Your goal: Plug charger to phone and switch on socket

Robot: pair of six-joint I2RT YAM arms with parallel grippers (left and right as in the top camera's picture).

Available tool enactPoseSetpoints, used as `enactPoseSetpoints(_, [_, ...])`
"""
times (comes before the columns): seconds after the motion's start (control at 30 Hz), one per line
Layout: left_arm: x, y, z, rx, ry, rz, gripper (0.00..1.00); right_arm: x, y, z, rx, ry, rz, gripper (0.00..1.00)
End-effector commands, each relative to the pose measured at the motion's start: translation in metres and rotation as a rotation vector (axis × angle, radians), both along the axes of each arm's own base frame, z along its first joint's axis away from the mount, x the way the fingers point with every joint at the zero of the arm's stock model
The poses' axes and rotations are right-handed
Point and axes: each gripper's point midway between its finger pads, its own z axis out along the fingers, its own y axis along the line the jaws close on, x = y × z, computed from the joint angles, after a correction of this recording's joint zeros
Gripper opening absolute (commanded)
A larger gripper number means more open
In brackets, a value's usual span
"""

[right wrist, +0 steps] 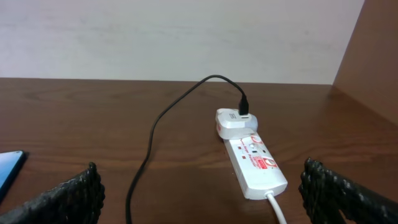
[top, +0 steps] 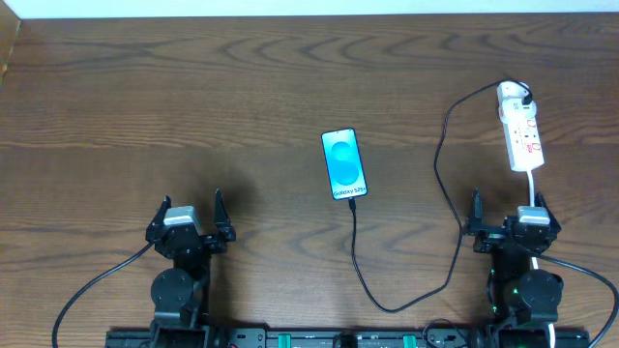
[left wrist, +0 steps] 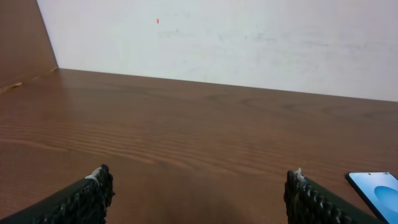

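The phone (top: 344, 163) lies face up mid-table with its blue screen lit. Its corner shows in the left wrist view (left wrist: 379, 190) and the right wrist view (right wrist: 7, 168). The thin black charger cable (top: 440, 164) runs from a white adapter on the far end of the socket (top: 520, 130), loops toward the front, and its plug tip (top: 355, 201) meets the phone's near end. The right wrist view shows the socket (right wrist: 255, 165) and the cable (right wrist: 149, 143). My left gripper (top: 191, 215) (left wrist: 199, 193) is open and empty. My right gripper (top: 508, 215) (right wrist: 199, 193) is open and empty, just in front of the socket.
The socket's white cord (right wrist: 277, 208) runs back toward the right arm base. A white wall (left wrist: 249, 37) stands behind the table's far edge. Brown side panels rise at the far left (left wrist: 22, 43) and far right (right wrist: 373, 50).
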Motion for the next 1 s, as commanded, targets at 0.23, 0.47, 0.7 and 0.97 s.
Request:
enactPoseSetpoints(0.23, [-0.001,0.003,-0.017,0.008,0.053,0.014,0.89,-0.001,-0.002,0.000,-0.051,0.003,-0.011,0.99])
enactPoseSetpoints(0.47, [-0.001,0.003,-0.017,0.008,0.053,0.014,0.89,-0.001,-0.002,0.000,-0.050,0.002,-0.012,0.99])
enactPoseSetpoints(0.7, [-0.001,0.003,-0.017,0.008,0.053,0.014,0.89,-0.001,-0.001,0.001,-0.051,0.000,-0.007,0.99])
enactPoseSetpoints(0.97, [-0.001,0.003,-0.017,0.008,0.053,0.014,0.89,0.000,0.010,0.001,-0.051,-0.001,0.039,0.99])
